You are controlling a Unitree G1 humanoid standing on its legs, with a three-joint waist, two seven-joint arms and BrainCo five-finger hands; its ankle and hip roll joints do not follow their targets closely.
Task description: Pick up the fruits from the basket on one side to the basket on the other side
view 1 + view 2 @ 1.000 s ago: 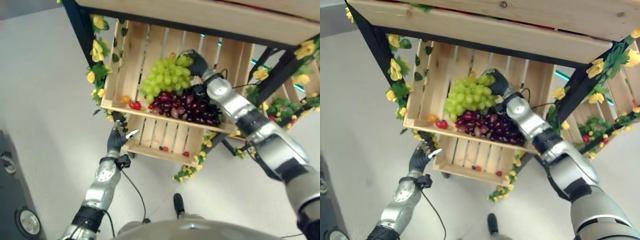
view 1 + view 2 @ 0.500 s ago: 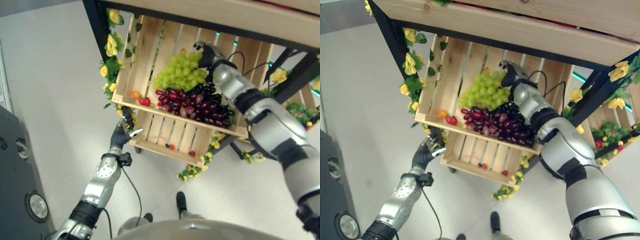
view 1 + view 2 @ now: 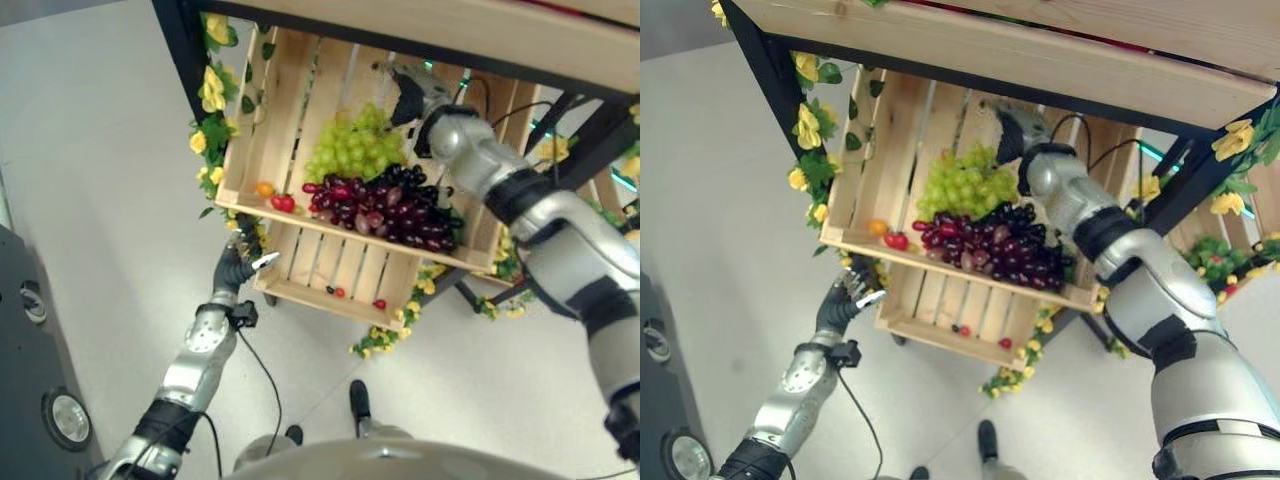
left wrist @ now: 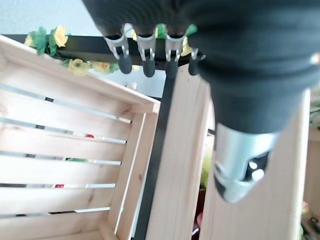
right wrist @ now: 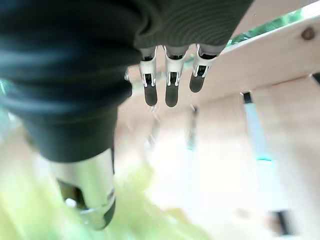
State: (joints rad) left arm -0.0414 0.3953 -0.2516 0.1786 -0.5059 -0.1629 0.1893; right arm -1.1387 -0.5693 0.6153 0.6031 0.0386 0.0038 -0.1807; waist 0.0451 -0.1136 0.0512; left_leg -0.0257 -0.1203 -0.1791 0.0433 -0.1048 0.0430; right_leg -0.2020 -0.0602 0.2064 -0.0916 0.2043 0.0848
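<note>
An upper wooden crate [image 3: 250, 130] on the rack holds a green grape bunch [image 3: 355, 150], a dark purple grape bunch [image 3: 385, 210], small red tomatoes [image 3: 283, 202] and an orange fruit [image 3: 264, 189]. My right hand [image 3: 410, 95] hovers inside this crate just above and behind the green grapes, fingers straight, holding nothing; its wrist view shows the fingers [image 5: 170, 85] over a green blur of grapes [image 5: 30, 210]. My left hand [image 3: 240, 265] is open at the left front corner of the lower crate [image 3: 330, 270], which holds two small red fruits [image 3: 338, 292].
A wooden shelf board [image 3: 1040, 50] overhangs the crates. Black frame posts with yellow flowers [image 3: 210, 90] run beside the upper crate. Another crate with red and green produce [image 3: 1210, 260] sits at the right. Grey floor lies to the left.
My right hand has lifted off the top of the green grapes and drawn up toward the back of the crate, empty. The camera has shifted; the left hand stays by the lower crate.
</note>
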